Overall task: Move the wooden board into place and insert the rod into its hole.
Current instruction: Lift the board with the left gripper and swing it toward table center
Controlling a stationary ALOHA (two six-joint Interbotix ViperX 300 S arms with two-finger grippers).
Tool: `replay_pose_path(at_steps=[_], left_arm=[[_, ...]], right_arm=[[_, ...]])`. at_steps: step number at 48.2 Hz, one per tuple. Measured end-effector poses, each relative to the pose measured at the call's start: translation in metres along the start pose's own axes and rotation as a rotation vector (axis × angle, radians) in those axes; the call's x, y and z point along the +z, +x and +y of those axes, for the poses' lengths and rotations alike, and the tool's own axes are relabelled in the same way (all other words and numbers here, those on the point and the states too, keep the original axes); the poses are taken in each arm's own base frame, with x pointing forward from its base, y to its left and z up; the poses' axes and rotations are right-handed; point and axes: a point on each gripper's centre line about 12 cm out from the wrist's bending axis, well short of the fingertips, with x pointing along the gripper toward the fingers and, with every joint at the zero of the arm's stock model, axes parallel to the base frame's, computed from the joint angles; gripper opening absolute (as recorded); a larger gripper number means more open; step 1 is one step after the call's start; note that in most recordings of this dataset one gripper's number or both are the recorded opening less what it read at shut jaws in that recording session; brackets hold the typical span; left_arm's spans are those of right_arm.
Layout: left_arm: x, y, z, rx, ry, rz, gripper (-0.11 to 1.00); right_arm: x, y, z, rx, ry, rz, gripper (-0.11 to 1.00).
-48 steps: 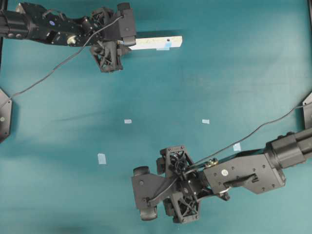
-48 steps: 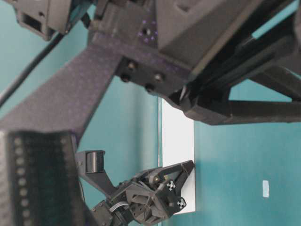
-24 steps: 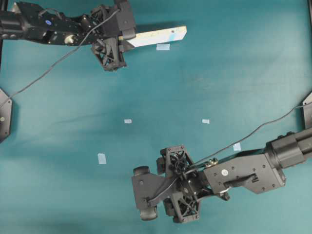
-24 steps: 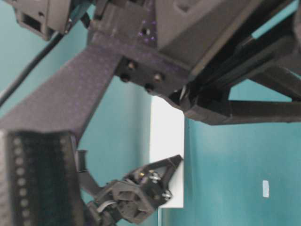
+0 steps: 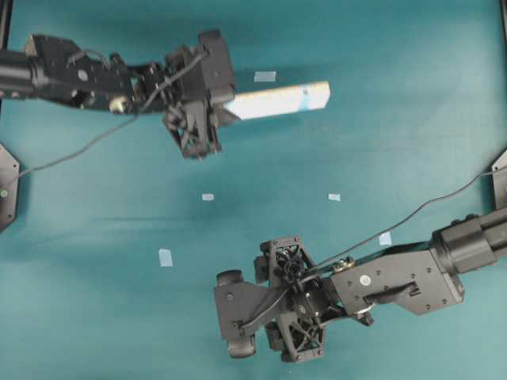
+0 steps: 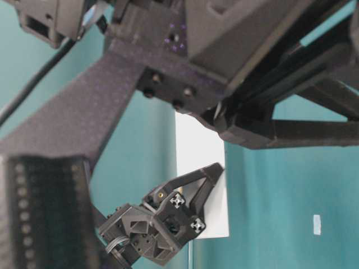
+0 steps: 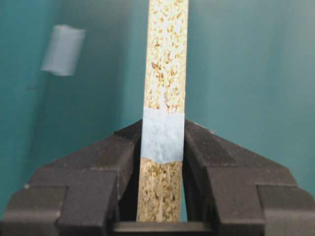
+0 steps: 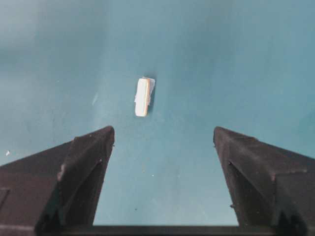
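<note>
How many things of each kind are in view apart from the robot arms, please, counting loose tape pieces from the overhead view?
Wooden board: 1
Rod: 1
Loose tape pieces: 5
Total: 7

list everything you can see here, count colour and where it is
wooden board: one, pale speckled beige with a light blue patch, upper middle, clamped at one end
rod: one, cream-white, lying on the cloth ahead of the right gripper
tape squares: five, pale blue, scattered flat on the cloth
table cloth: one, teal, under everything
left gripper: one, black, upper left, shut on the board
right gripper: one, black, lower middle, open
</note>
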Motion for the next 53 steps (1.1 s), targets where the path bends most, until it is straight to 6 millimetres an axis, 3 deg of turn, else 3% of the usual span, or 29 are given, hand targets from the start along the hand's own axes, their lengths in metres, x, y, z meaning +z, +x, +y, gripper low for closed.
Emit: replay_pose_path(at_steps=[22, 39, 53], left_arm=[[-0.005, 0.007, -0.062, -0.107, -0.033, 0.014, 0.22], [-0.007, 0.026, -0.083, -0.136, -0.043, 0.016, 0.22], [-0.008, 0.028, -0.089, -0.144, -0.067, 0.023, 0.22]], right_arm=[[-0.002, 0.006, 0.000, -0.001, -0.002, 0.004, 0.87], [-0.002, 0.006, 0.000, 0.000, -0.002, 0.002, 0.87], [-0.002, 0.006, 0.000, 0.000, -0.002, 0.002, 0.87]])
